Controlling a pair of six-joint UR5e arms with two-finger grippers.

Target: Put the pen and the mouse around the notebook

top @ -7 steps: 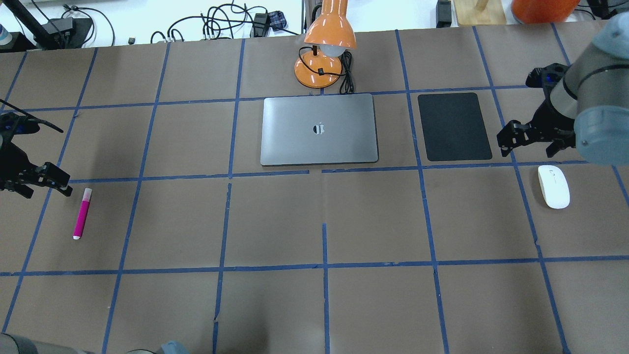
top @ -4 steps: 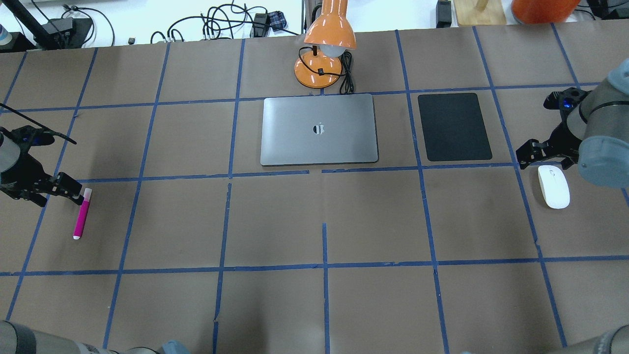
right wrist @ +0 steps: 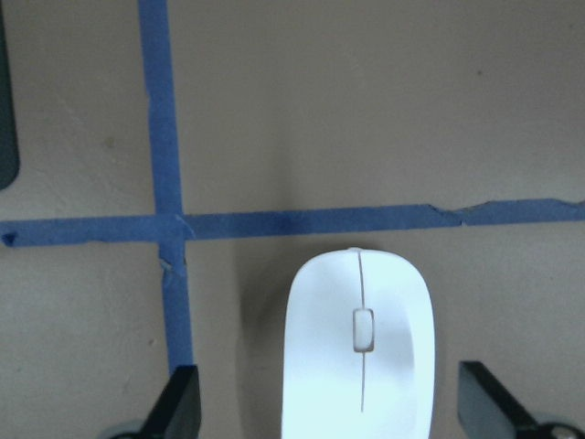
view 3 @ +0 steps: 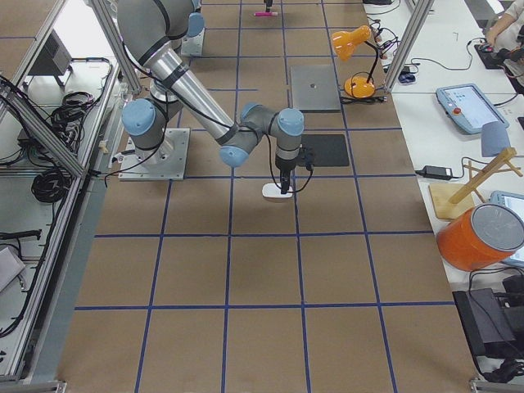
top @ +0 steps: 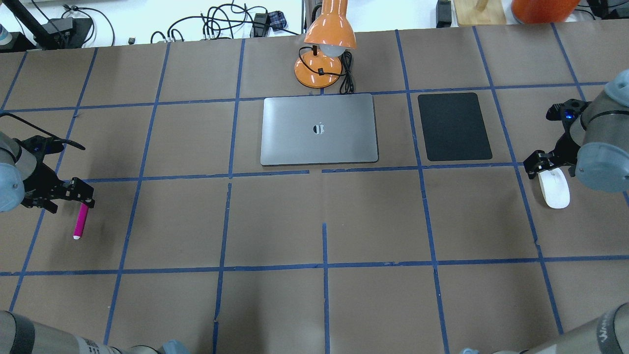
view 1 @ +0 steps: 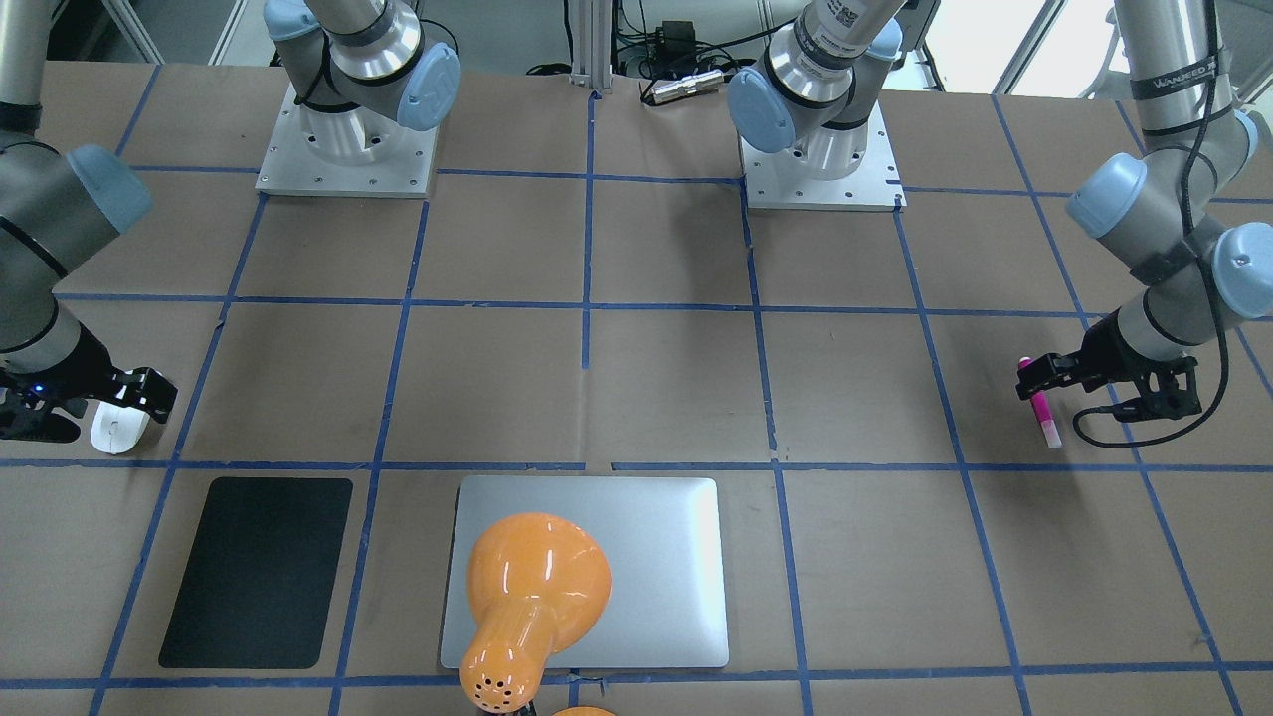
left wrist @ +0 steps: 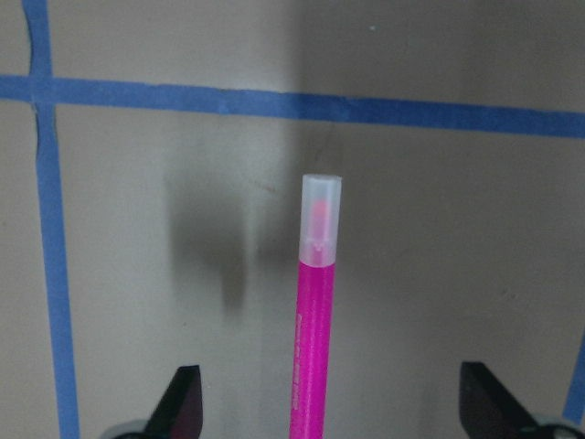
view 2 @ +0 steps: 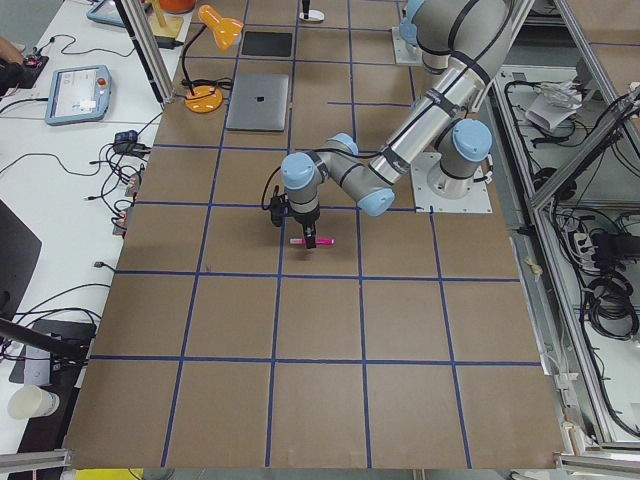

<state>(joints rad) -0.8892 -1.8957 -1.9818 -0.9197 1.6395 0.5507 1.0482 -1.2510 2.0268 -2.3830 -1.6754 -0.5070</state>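
The magenta pen [top: 80, 222] lies at the table's left side, its pale cap [left wrist: 320, 215] pointing away from me. My left gripper [top: 69, 194] hangs open over it, and the pen [left wrist: 313, 357] runs between the two fingertips in the left wrist view. At the table's right side lies the white mouse [top: 555, 191]. My right gripper [top: 549, 164] is open above its far end, straddling the mouse [right wrist: 359, 343]. The silver notebook [top: 319, 130] lies flat at the table's middle back, far from both grippers.
An orange desk lamp [top: 324, 59] stands just behind the notebook, its cord beside it. A black mat [top: 454, 127] lies between notebook and mouse. Blue tape lines grid the brown table. The arm bases [view 1: 348, 149] sit on my side.
Both grippers came nearer and lower. The left one went from beside the pen's cap to over the pen. The right one went from beside the black mat to over the mouse. Both stayed open.
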